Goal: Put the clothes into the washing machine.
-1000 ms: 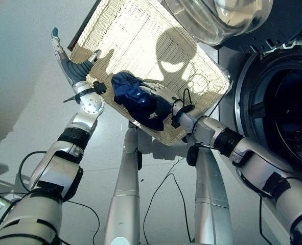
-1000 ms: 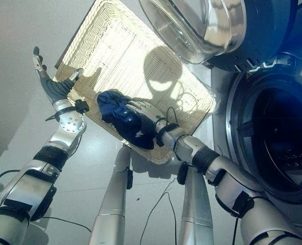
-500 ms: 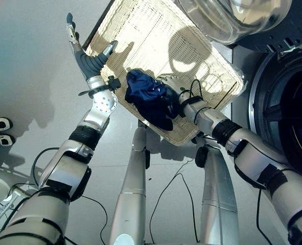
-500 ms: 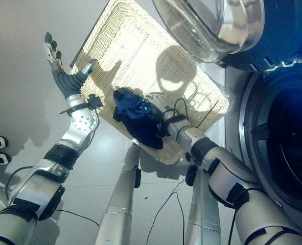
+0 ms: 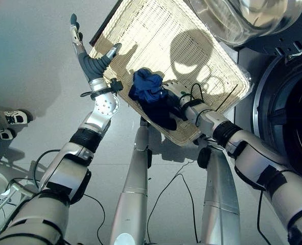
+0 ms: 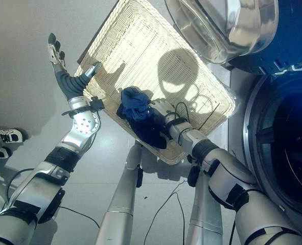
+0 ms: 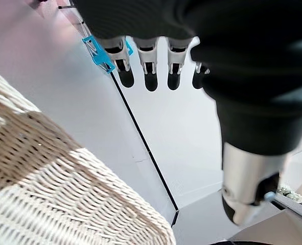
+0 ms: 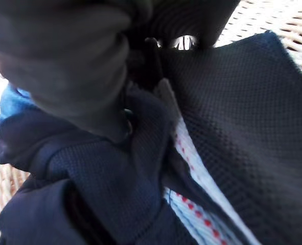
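A dark blue garment (image 5: 148,92) lies bunched at the near edge of a pale wicker basket (image 5: 156,35). My right hand (image 6: 163,108) is at the garment's right side, its fingers curled into the cloth. In the right wrist view the dark blue cloth (image 8: 227,127) fills the space under the hand, with a white and red patterned lining showing. My left hand (image 5: 92,64) is held up at the basket's left rim with fingers straight, the thumb next to the wicker (image 7: 48,178). The washing machine's dark drum opening (image 5: 294,117) is at the far right.
The machine's round glass door (image 5: 237,20) stands swung out above the basket's far right corner. A person's shoes (image 5: 7,125) are on the grey floor at the left edge.
My right hand's fingers have closed into the garment, which is now bunched higher. The left hand has risen along the basket's rim. The camera has shifted, bringing shoes into view.
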### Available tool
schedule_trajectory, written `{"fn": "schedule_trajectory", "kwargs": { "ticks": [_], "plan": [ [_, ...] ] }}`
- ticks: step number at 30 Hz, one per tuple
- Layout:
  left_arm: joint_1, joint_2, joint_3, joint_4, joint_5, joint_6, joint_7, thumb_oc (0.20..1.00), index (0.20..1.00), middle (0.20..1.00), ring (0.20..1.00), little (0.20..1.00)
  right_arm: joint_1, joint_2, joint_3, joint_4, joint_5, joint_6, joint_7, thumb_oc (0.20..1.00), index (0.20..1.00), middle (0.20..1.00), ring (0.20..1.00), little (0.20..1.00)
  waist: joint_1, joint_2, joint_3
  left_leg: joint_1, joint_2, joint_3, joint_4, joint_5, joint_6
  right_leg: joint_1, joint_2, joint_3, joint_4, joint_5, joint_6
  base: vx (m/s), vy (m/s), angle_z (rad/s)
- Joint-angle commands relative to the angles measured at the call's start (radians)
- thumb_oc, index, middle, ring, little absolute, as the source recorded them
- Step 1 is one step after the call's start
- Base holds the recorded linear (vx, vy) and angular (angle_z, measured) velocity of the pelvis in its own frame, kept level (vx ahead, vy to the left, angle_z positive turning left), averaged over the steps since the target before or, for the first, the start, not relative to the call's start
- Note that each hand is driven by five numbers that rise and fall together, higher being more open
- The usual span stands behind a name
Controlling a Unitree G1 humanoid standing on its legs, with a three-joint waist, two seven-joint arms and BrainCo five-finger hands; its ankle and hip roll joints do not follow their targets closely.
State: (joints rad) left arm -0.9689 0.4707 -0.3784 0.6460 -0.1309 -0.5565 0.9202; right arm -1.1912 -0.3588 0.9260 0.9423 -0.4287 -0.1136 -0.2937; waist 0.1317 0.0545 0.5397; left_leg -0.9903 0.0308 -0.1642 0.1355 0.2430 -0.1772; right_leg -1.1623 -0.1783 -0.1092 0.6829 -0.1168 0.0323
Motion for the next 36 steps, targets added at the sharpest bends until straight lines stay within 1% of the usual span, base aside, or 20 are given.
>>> {"fn": "schedule_trajectory", "kwargs": {
  "ticks": [1,3,7,12,16,22,26,29,31,32,33,36],
  "plan": [
    [-0.028,-0.039,0.051,-0.026,0.037,-0.061,-0.004,1.000,1.000,1.000,1.000,1.000,0.023,0.055,-0.004,-0.062,0.070,-0.056,-0.002,1.000,1.000,1.000,1.000,1.000,-0.011,0.070,-0.020,-0.044,-0.113,0.076,0.128,-0.088,0.098,0.074,0.050,-0.050,-0.380,0.296,0.101,0.00,0.000,0.00],
    [-0.022,-0.041,0.055,-0.028,0.040,-0.065,-0.006,1.000,1.000,1.000,1.000,1.000,0.033,0.055,-0.013,-0.072,0.084,-0.067,-0.004,1.000,1.000,1.000,1.000,1.000,-0.012,0.069,-0.020,-0.042,-0.111,0.077,0.126,-0.087,0.098,0.074,0.051,-0.048,-0.380,0.295,0.100,0.00,0.000,0.00],
    [-0.024,-0.045,0.055,-0.029,0.043,-0.065,-0.006,1.000,1.000,1.000,1.000,1.000,0.052,0.057,-0.026,-0.109,0.106,-0.068,-0.017,1.000,1.000,1.000,1.000,1.000,-0.020,0.068,-0.020,-0.041,-0.107,0.082,0.122,-0.084,0.096,0.072,0.054,-0.043,-0.381,0.296,0.099,0.00,0.000,0.00],
    [-0.017,-0.048,0.054,-0.039,0.045,-0.066,-0.018,1.000,1.000,1.000,1.000,1.000,0.066,0.055,-0.028,-0.146,0.100,-0.083,-0.025,1.000,1.000,1.000,1.000,1.000,-0.024,0.070,-0.020,-0.039,-0.104,0.086,0.117,-0.081,0.094,0.071,0.055,-0.040,-0.384,0.297,0.099,0.00,0.000,0.00],
    [-0.006,-0.055,0.058,-0.057,0.056,-0.067,-0.032,1.000,1.000,1.000,1.000,1.000,0.073,0.057,-0.021,-0.160,0.090,-0.057,0.018,1.000,1.000,1.000,1.000,1.000,-0.024,0.077,-0.020,-0.036,-0.104,0.089,0.116,-0.081,0.094,0.070,0.054,-0.038,-0.386,0.298,0.098,0.00,0.000,0.00],
    [-0.002,-0.061,0.060,-0.081,0.057,-0.076,-0.057,1.000,1.000,1.000,1.000,1.000,0.072,0.065,-0.005,-0.138,0.047,-0.037,0.067,1.000,1.000,1.000,1.000,1.000,-0.018,0.088,-0.020,-0.035,-0.104,0.090,0.111,-0.079,0.094,0.069,0.052,-0.037,-0.387,0.296,0.098,0.00,0.000,0.00],
    [-0.002,-0.065,0.058,-0.103,0.056,-0.073,-0.073,1.000,1.000,1.000,1.000,1.000,0.064,0.072,0.006,-0.110,0.015,0.000,0.084,1.000,1.000,1.000,1.000,1.000,-0.010,0.095,-0.020,-0.031,-0.105,0.088,0.108,-0.077,0.095,0.071,0.048,-0.039,-0.387,0.298,0.098,0.00,0.000,0.00],
    [-0.003,-0.066,0.057,-0.112,0.057,-0.070,-0.079,1.000,1.000,1.000,1.000,1.000,0.061,0.074,0.006,-0.086,-0.006,0.011,0.088,1.000,1.000,1.000,1.000,1.000,-0.008,0.097,-0.020,-0.032,-0.107,0.086,0.109,-0.077,0.096,0.069,0.048,-0.039,-0.387,0.300,0.098,0.00,0.000,0.00],
    [-0.004,-0.068,0.059,-0.119,0.057,-0.073,-0.087,1.000,1.000,1.000,1.000,1.000,0.047,0.080,0.017,-0.052,-0.042,0.031,0.117,1.000,1.000,1.000,1.000,1.000,-0.003,0.098,-0.020,-0.032,-0.108,0.083,0.108,-0.077,0.097,0.069,0.045,-0.041,-0.388,0.304,0.100,0.00,0.000,0.00],
    [-0.004,-0.068,0.058,-0.121,0.056,-0.072,-0.087,1.000,1.000,1.000,1.000,1.000,0.044,0.080,0.021,-0.047,-0.045,0.031,0.120,0.652,0.652,0.652,0.652,0.652,-0.002,0.099,-0.020,-0.032,-0.109,0.083,0.107,-0.077,0.098,0.070,0.045,-0.042,-0.389,0.305,0.100,0.00,0.000,0.00],
    [-0.005,-0.068,0.056,-0.125,0.057,-0.074,-0.088,1.000,1.000,1.000,1.000,1.000,0.040,0.081,0.026,-0.040,-0.046,0.036,0.136,0.200,0.200,0.200,0.200,0.200,-0.001,0.100,-0.020,-0.032,-0.109,0.082,0.106,-0.076,0.098,0.070,0.044,-0.043,-0.391,0.306,0.100,0.00,0.000,0.00],
    [-0.002,-0.069,0.051,-0.145,0.064,-0.070,-0.089,1.000,1.000,1.000,1.000,1.000,0.035,0.082,0.035,-0.020,-0.041,0.031,0.145,0.200,0.200,0.200,0.200,0.200,0.004,0.101,-0.020,-0.033,-0.111,0.078,0.104,-0.076,0.100,0.069,0.042,-0.046,-0.393,0.308,0.101,0.00,0.000,0.00]
  ]
}}
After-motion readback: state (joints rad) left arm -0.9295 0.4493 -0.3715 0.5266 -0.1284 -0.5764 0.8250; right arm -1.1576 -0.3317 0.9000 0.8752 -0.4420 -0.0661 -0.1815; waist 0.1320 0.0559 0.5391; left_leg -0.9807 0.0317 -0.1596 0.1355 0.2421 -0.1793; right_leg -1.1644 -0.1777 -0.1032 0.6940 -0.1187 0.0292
